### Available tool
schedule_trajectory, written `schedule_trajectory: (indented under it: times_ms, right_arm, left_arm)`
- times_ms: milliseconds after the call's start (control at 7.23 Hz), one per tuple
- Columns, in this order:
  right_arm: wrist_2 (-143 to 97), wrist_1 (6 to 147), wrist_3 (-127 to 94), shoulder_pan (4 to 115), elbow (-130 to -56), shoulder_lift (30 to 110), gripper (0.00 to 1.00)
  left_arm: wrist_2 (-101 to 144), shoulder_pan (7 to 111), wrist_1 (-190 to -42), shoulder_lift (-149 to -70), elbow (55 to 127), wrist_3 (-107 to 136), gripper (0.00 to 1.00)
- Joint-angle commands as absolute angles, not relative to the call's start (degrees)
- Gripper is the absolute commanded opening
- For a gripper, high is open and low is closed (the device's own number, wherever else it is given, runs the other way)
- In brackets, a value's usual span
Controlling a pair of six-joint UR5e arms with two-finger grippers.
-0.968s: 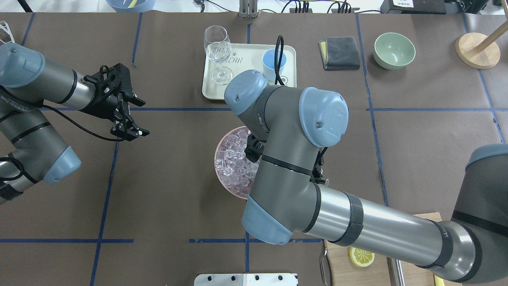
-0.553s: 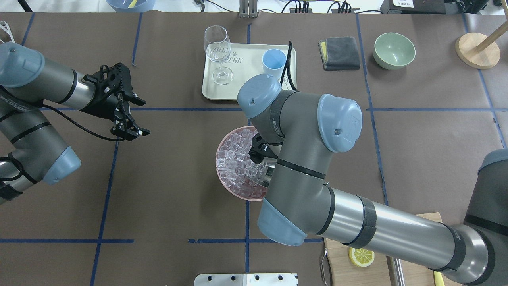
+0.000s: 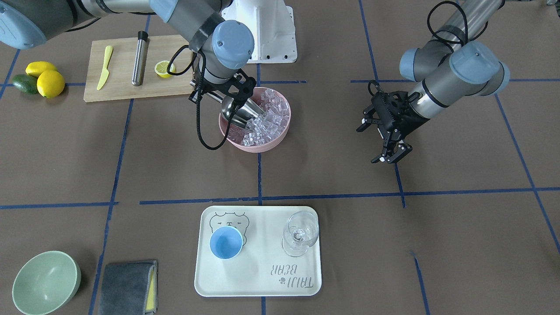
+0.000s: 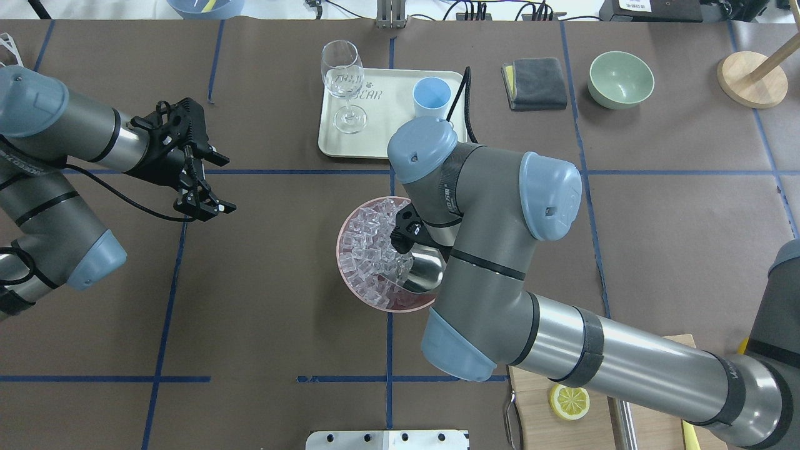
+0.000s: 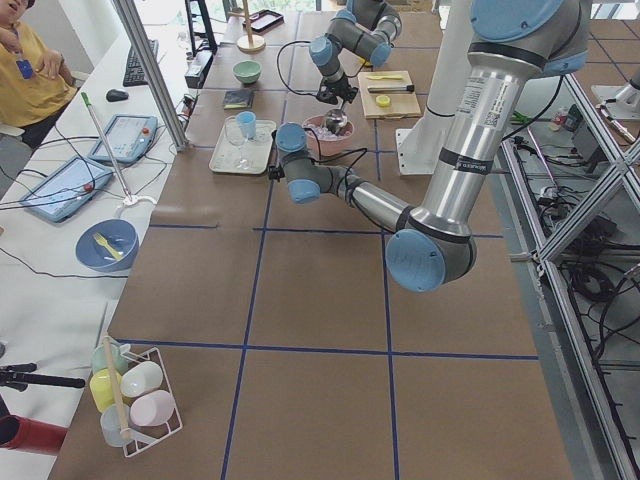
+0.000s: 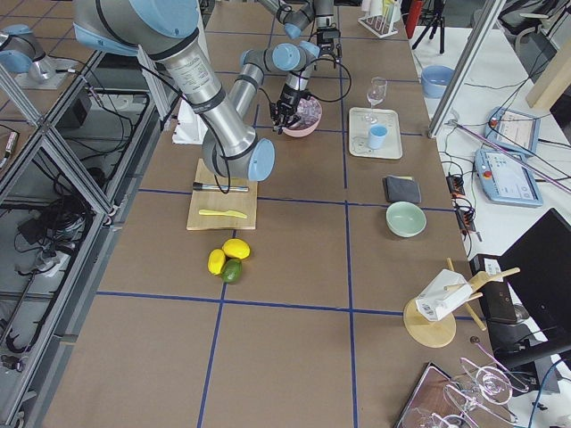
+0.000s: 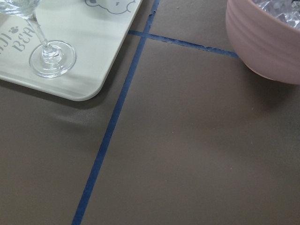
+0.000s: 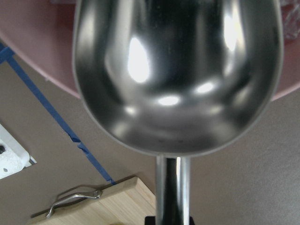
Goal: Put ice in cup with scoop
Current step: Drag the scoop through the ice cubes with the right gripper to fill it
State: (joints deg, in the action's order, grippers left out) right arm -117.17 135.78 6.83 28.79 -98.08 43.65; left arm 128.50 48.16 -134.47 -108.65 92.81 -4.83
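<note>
My right gripper (image 3: 215, 95) is shut on the rod handle of the shiny steel scoop (image 3: 238, 111). The scoop's trough lies tilted in the pink bowl (image 3: 262, 146), its mouth against the heap of clear ice cubes (image 3: 272, 114). In the right wrist view the trough (image 8: 178, 70) looks empty. From overhead the scoop (image 4: 424, 272) sits at the bowl's right side next to the ice (image 4: 369, 250). The light-blue cup (image 3: 226, 243) stands empty on the cream tray (image 3: 258, 280), away from both grippers. My left gripper (image 3: 390, 155) is open and empty above the table, well aside of the bowl.
A stemmed wine glass (image 3: 299, 236) shares the tray. A green bowl (image 3: 46, 282) and a grey cloth (image 3: 127, 286) lie beyond it. A cutting board (image 3: 127, 83) holds a lemon half, a yellow knife and a steel cylinder (image 3: 140, 57). Lemons and an avocado (image 3: 37, 78) lie beside it.
My right arm has swung to the right in the overhead view. The scoop has come out from under the arm and now shows at the bowl's right side. The left arm has not moved.
</note>
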Motion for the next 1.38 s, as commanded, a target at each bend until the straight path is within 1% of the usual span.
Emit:
schedule_trajectory:
  times_ms: [0, 277, 553, 830, 1245]
  right_arm:
    - [-117.6, 134.1, 6.8, 29.3, -98.1, 44.6, 0.0]
    - [-119.6, 129.1, 6.6, 29.9, -98.2, 46.8, 0.0]
    - [-121.2, 126.4, 4.4, 30.1, -99.0, 47.5, 0.0]
    - [-121.2, 121.2, 2.3, 30.0, -99.9, 50.9, 0.0]
    - [-122.6, 120.1, 0.6, 30.1, -101.7, 51.0, 0.0]
  left_arm:
    - [128.4, 48.2, -134.5, -108.6, 92.8, -4.9, 1.0]
    - [128.4, 48.2, -134.5, -108.6, 92.8, -4.9, 1.0]
    - [128.4, 48.2, -134.5, -108.6, 92.8, -4.9, 1.0]
    - [128.4, 48.2, -134.5, -108.6, 92.7, -5.0, 1.0]
    - [128.4, 48.2, -134.5, -108.6, 92.6, -5.0, 1.0]
